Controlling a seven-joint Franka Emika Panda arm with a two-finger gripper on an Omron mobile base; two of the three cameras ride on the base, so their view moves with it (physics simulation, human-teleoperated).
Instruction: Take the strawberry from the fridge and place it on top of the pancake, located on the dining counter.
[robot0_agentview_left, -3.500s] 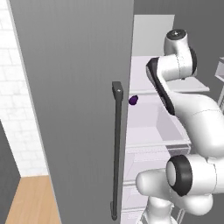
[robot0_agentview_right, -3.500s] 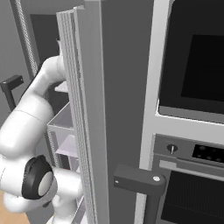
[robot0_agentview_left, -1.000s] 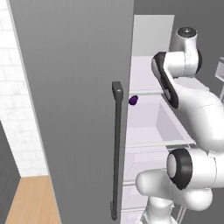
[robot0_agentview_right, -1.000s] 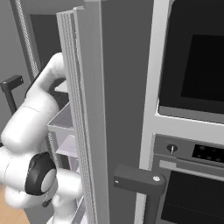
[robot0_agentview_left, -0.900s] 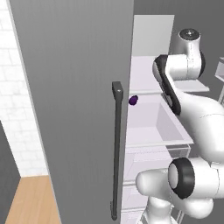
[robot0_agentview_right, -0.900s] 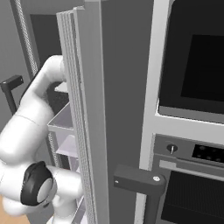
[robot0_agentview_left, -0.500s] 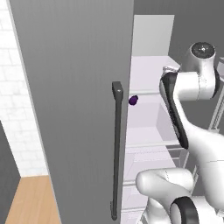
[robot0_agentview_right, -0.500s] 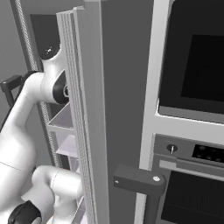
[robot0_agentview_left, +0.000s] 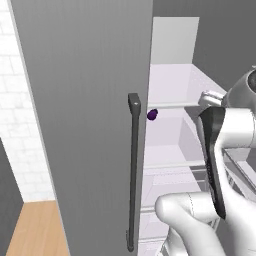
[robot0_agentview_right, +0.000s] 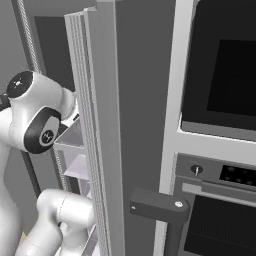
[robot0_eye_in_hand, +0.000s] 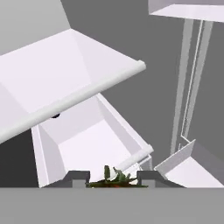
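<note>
- Between the two small dark finger tips of the gripper (robot0_eye_in_hand: 112, 178), at the bottom of the hand view, sits the tiny red strawberry with its dark green leafy top (robot0_eye_in_hand: 114, 178); jaws nearly closed and clamped on it, judging by the leaves poking up between the tips.
- Beyond the held berry: pale white shelves and an open white drawer (robot0_eye_in_hand: 89, 144) of the tall matte grey fridge (robot0_agentview_left: 85, 100), so the fruit is still inside the fridge cavity.
- Likely step in hand: carry the berry out of the fridge toward the pancake. Best done by keeping the grip steady and gentle, since a soft small fruit can slip or be squashed.
- Needs a straight retreat away from the shelves, clear of the rounded white shelf rim (robot0_eye_in_hand: 83, 98) above the hand and of the open door edge beside the arm.
- Needs a slow swing once outside, so the berry is not thrown loose.
- Left base view adds what the hand view lacks: the long dark vertical bar handle (robot0_agentview_left: 133, 170) on the open door and a small dark purple fruit (robot0_agentview_left: 152, 114) on a shelf, well apart from the hand.
- Right base view adds the black-glass wall oven (robot0_agentview_right: 220, 90) beside the fridge and the layered edge of the door close to the white arm.
</note>
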